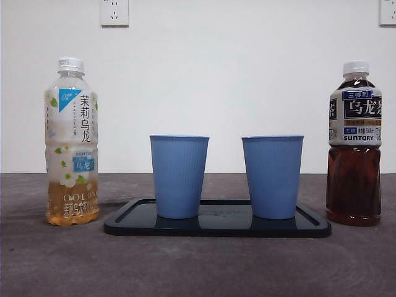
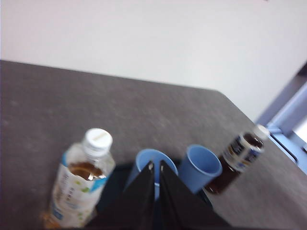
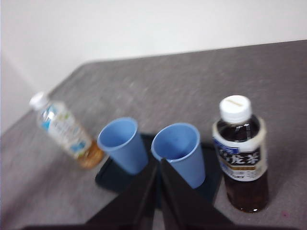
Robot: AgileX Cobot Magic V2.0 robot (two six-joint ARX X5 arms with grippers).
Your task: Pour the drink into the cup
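a black tray (image 1: 312,228) sits mid-table with two blue cups on it, the left cup (image 1: 179,176) and right cup (image 1: 273,176) standing upright and apart. off the tray's left end is the pale bottle (image 1: 72,142), nearly empty; off its right end the dark bottle (image 1: 354,145), much fuller. both are capped and upright. the left gripper (image 2: 157,165) and right gripper (image 3: 157,162) are held high and back from the tray, each with jaws pressed nearly together and holding nothing. the risks, as i judge them: the caps are still on, so tipping a bottle pours nothing; the cups look light, so a bottle neck knocking a rim could topple one; narrow jaws must open before reaching either bottle.
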